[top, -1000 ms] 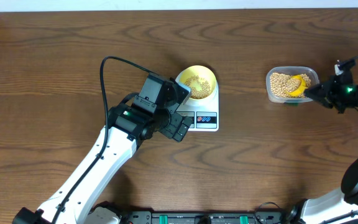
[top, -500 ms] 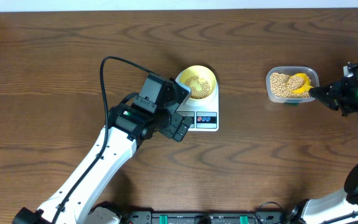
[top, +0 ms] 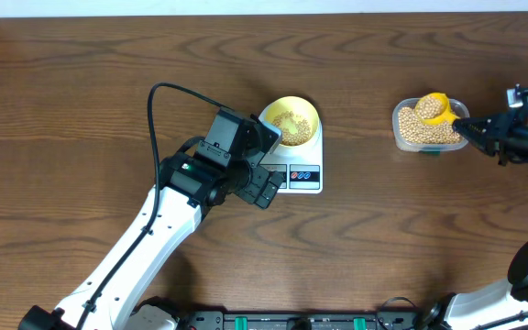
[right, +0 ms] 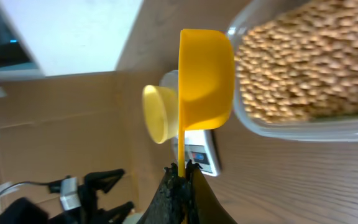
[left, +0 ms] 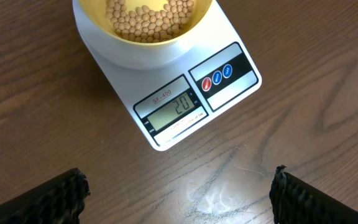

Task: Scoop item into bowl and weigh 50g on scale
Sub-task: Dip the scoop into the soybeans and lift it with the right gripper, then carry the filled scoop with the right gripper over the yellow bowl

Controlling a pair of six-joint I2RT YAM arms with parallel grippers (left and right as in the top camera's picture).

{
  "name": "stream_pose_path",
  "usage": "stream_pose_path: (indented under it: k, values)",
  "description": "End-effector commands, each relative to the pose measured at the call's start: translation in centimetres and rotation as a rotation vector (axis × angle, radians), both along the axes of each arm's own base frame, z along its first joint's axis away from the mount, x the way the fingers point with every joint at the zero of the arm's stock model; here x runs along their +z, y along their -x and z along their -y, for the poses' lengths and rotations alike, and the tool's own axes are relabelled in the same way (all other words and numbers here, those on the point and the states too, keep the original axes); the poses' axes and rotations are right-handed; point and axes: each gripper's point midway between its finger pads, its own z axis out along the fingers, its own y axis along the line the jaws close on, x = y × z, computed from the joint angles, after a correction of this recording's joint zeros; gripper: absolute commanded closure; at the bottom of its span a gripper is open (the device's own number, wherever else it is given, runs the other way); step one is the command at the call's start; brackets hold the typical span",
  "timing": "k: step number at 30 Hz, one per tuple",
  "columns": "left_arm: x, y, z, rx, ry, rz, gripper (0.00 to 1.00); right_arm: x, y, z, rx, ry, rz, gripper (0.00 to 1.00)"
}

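The pale yellow bowl (top: 291, 121) sits on the white scale (top: 304, 177) and holds a layer of tan beans (left: 148, 15). The scale's display (left: 174, 111) reads 20. My left gripper (top: 266, 165) hovers just left of the scale, open and empty; its fingers (left: 48, 199) frame bare table in the left wrist view. My right gripper (top: 467, 131) is shut on the handle of a bright yellow scoop (top: 435, 108). The scoop, heaped with beans, is over the far part of the clear container (top: 429, 137) of beans. In the right wrist view the scoop (right: 205, 74) shows side-on beside the container (right: 309, 68).
The brown wooden table (top: 81, 82) runs all around. A black cable (top: 154, 110) loops off the left arm. A pale wall edge (top: 246, 7) borders the table's far side.
The right gripper has pulled the scoop through the beans from the container's near right to its far side, and the scoop has come up full. The left arm has not moved.
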Motion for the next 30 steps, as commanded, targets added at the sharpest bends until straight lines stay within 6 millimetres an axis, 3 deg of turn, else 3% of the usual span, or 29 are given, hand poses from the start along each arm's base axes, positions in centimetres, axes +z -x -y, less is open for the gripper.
stream_pose_path:
  k: [1, 4, 9, 23, 30]
  values:
    - [-0.6, 0.2, -0.3, 0.01, -0.013, -0.011, 0.04, 2.0, -0.3, -0.8, 0.013, -0.128, 0.077, 0.99]
    - [-0.6, 0.2, -0.3, 0.009, -0.013, -0.011, 0.04, 2.8, -0.4, -1.5, 0.032, -0.169, 0.1, 0.99]
    - [-0.6, 0.2, -0.3, 0.01, -0.013, -0.011, 0.04, 3.5, -0.6, -4.8, 0.11, -0.221, 0.1, 0.99]
    - [-0.6, 0.2, -0.3, 0.01, -0.013, -0.011, 0.04, 3.8, -0.6, -16.6, 0.374, -0.264, -0.001, 0.99]
    - [-0.6, 0.2, -0.3, 0.01, -0.013, -0.011, 0.04, 2.6, -2.3, -19.0, 0.353, -0.167, -0.033, 0.99]
